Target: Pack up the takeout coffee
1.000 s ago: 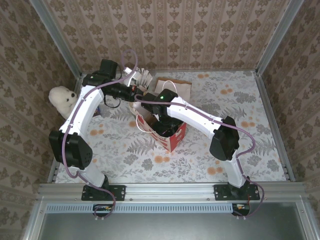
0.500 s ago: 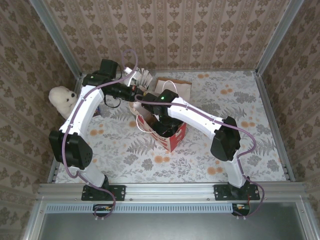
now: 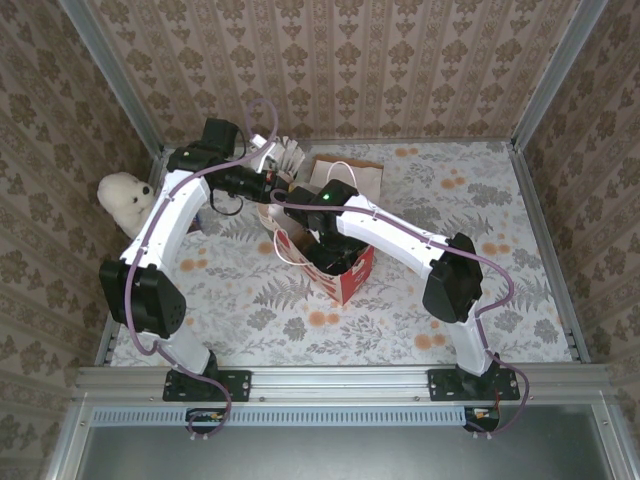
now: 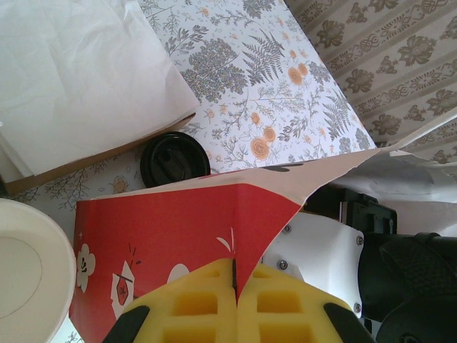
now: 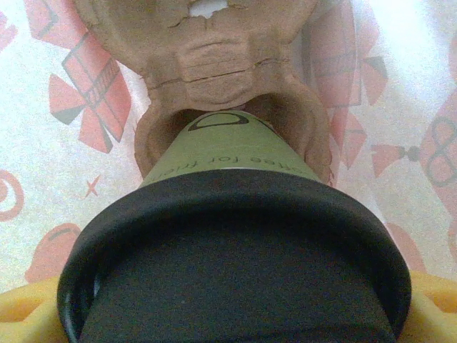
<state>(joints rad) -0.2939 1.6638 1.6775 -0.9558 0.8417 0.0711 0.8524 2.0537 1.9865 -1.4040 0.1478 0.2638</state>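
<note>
**Takeout coffee (image 5: 235,279) seated in the carrier**

The right gripper (image 5: 230,314) clamps its black lid between yellow pads. The green base sits in a brown pulp carrier (image 5: 214,64) inside the red paper bag (image 4: 178,221). The left gripper (image 4: 234,304) is closed, pinching the bag's rim.

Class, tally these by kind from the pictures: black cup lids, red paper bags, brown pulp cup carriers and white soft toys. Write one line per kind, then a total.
Black lids: 2, one on the takeout coffee
Red paper bag: 1
Brown pulp carrier: 1
White soft toy: 1
Total: 5
</note>
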